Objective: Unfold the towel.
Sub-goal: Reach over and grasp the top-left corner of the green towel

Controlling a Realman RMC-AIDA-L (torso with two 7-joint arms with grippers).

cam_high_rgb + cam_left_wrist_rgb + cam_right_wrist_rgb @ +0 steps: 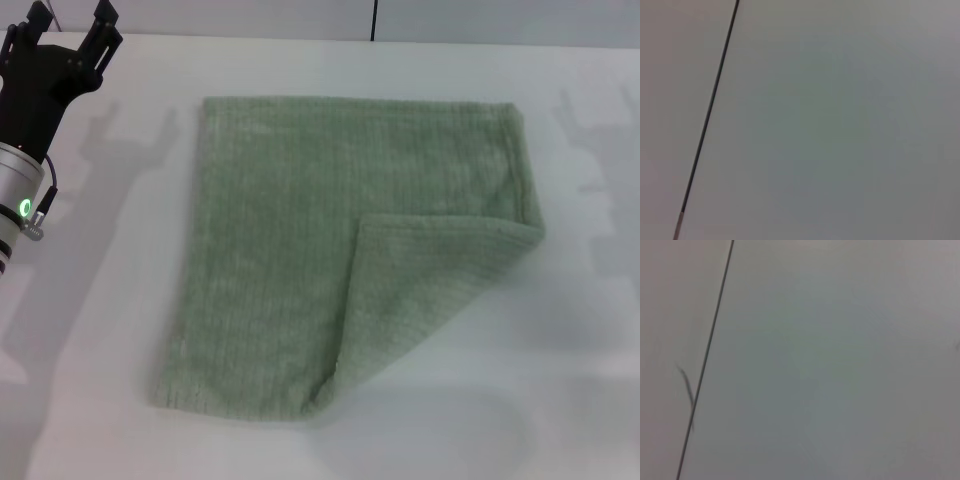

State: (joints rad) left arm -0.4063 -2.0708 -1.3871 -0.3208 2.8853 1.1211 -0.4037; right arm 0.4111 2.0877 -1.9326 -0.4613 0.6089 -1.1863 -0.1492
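I get nothing useful from either wrist view: each shows only a pale blank panel crossed by a thin dark line. My right gripper is open. The left gripper (70, 30) sits over the far left corner of the white surface (90, 300), its black fingers spread wide and holding nothing. The towel (280, 250) lies flat mid-surface, well apart from that gripper. It is sage-green ribbed terry with hemmed edges, its near right corner folded over diagonally onto itself.
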